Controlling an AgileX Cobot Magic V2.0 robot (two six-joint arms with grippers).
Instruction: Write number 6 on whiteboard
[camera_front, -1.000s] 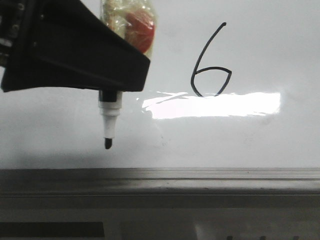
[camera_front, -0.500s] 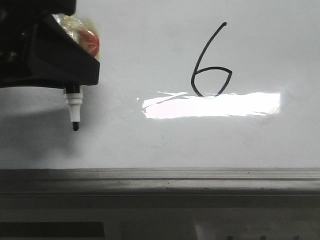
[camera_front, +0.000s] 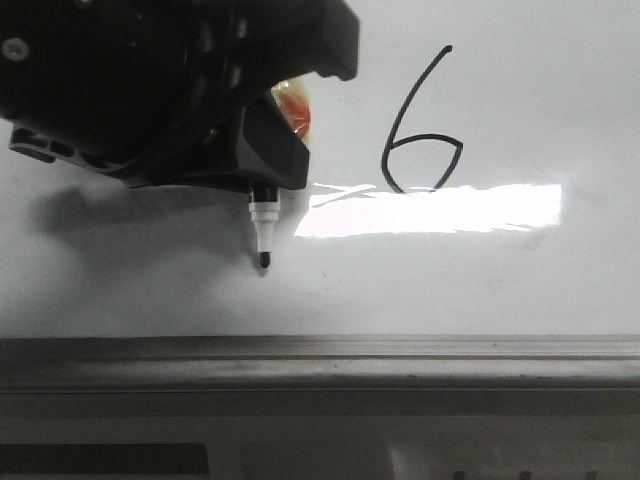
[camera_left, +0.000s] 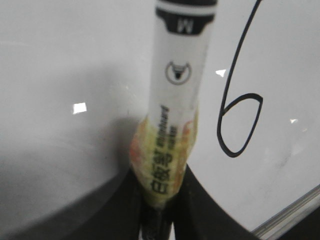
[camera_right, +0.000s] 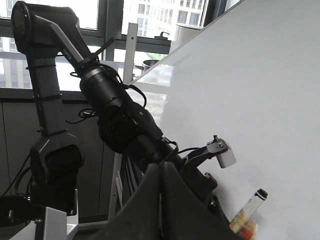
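Left end effector (camera_front: 262, 190) clamping marker (camera_front: 264, 235), number 6 (camera_front: 420, 125) to its right on whiteboard (camera_front: 560, 90)

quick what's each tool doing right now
Left tool: closed on the white whiteboard marker with yellow-red tape around its barrel.
Right tool: closed, fingers together, holding nothing.

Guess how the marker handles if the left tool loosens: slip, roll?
Likely slippery: the marker has a smooth, glossy round barrel. The taped wrap at the left tool probably adds grip. Set down loose, it would likely roll.
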